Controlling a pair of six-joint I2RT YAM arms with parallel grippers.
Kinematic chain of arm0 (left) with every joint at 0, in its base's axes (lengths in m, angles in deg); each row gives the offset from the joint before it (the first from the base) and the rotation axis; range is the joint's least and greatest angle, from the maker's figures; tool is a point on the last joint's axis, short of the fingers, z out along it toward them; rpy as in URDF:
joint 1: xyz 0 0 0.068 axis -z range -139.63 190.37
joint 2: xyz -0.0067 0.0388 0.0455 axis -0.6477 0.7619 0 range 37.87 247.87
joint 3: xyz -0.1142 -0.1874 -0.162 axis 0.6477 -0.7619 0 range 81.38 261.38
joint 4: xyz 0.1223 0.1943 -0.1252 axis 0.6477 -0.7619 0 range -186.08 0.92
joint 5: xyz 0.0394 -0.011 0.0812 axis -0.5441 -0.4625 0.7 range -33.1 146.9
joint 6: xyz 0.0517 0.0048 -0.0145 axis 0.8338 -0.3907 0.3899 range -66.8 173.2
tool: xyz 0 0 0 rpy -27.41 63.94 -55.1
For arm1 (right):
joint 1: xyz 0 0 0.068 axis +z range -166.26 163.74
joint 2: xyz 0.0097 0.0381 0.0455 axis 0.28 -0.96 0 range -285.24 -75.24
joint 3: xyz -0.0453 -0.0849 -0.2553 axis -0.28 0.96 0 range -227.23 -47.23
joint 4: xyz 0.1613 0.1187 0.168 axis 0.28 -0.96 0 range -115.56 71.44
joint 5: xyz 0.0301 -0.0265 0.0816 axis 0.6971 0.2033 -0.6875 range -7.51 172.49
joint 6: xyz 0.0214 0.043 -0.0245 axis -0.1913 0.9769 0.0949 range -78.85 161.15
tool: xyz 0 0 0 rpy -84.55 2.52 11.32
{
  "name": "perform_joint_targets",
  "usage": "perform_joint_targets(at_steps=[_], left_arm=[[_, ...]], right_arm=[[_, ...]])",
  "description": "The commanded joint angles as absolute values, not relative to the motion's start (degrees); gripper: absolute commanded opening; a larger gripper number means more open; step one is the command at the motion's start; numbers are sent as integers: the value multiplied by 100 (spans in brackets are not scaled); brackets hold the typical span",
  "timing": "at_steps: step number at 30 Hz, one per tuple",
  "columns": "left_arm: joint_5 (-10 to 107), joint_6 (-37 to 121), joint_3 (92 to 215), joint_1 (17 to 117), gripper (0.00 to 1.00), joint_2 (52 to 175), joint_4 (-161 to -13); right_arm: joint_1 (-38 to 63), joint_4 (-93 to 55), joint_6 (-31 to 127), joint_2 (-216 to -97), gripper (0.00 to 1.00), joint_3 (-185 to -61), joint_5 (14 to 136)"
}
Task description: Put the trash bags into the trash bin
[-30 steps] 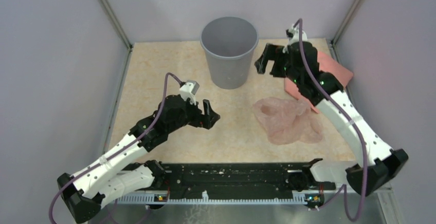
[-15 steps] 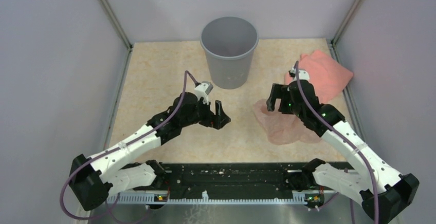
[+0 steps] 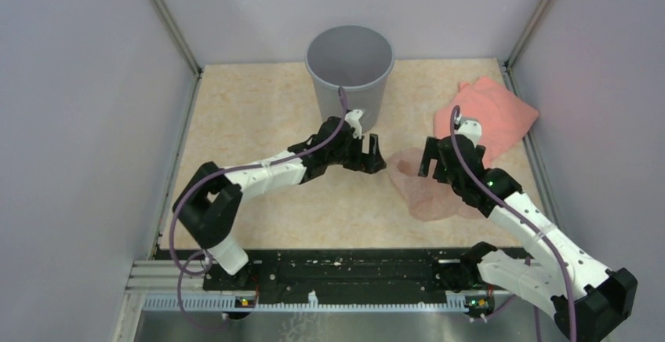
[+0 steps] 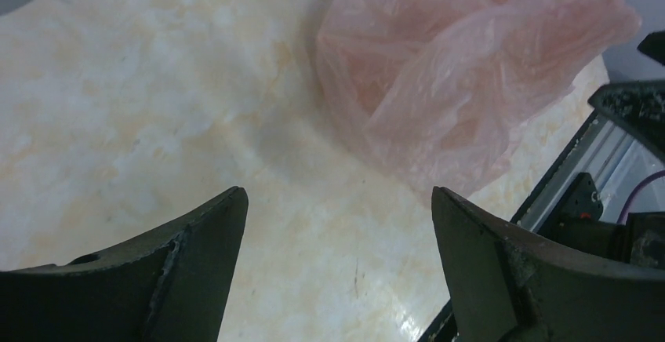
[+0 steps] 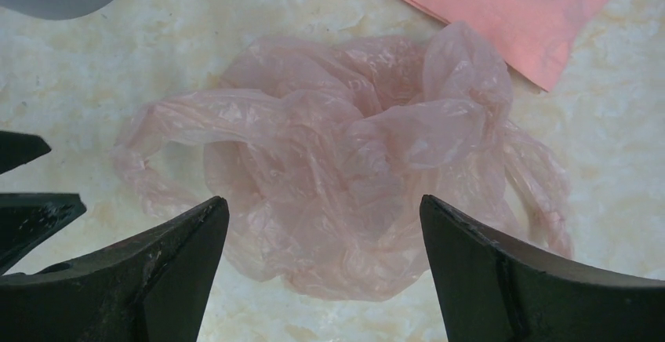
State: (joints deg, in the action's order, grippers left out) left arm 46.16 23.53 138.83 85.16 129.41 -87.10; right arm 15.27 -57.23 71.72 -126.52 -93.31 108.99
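Note:
The trash bag is a crumpled translucent pale pink heap on the table, right of centre. It also shows in the left wrist view and the right wrist view. The grey round trash bin stands upright at the back middle. My left gripper is open and empty, just left of the bag, its jaws over bare table. My right gripper is open and empty, hovering over the bag's far edge, with the bag between and beyond its jaws.
An opaque salmon-pink folded bundle lies at the back right, beside the bag; it also shows in the right wrist view. Grey walls enclose the table on three sides. A black rail runs along the near edge.
My left arm has stretched right towards the bag. My right gripper has moved from beside the bin towards the near edge and down over the bag. Both stay open; the bag lies unmoved.

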Motion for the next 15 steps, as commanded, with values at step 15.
perform_joint_targets(at_steps=[15], left_arm=[[3548, 1768, 15121, 8816, 73, 14659, -7296]], right_arm=[[1543, -4895, 7754, -12864, 90, -8718, 10956]])
